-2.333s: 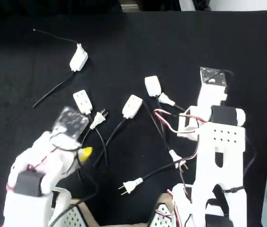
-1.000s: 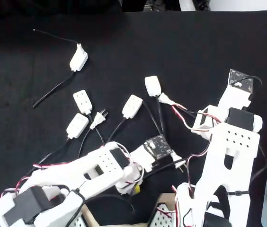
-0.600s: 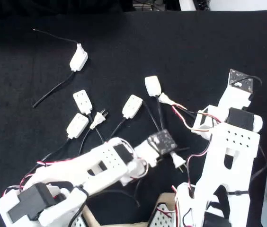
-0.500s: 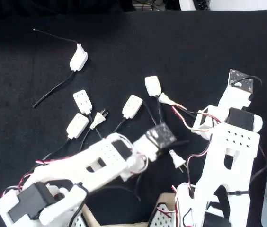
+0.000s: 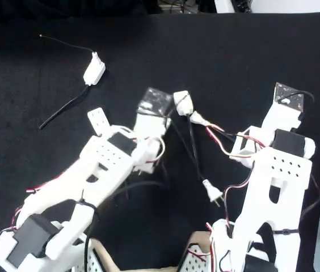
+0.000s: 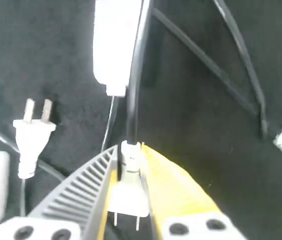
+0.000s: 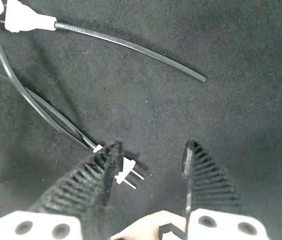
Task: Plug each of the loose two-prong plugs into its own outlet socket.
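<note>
Plug [image 6: 127,192] sits pinched in the left gripper [image 6: 127,150], while the right gripper [image 7: 151,146] hangs spread near a second plug [image 7: 122,176] on the table [image 7: 231,75].

No legible txt, labels, nos. or signs were visible anywhere
</note>
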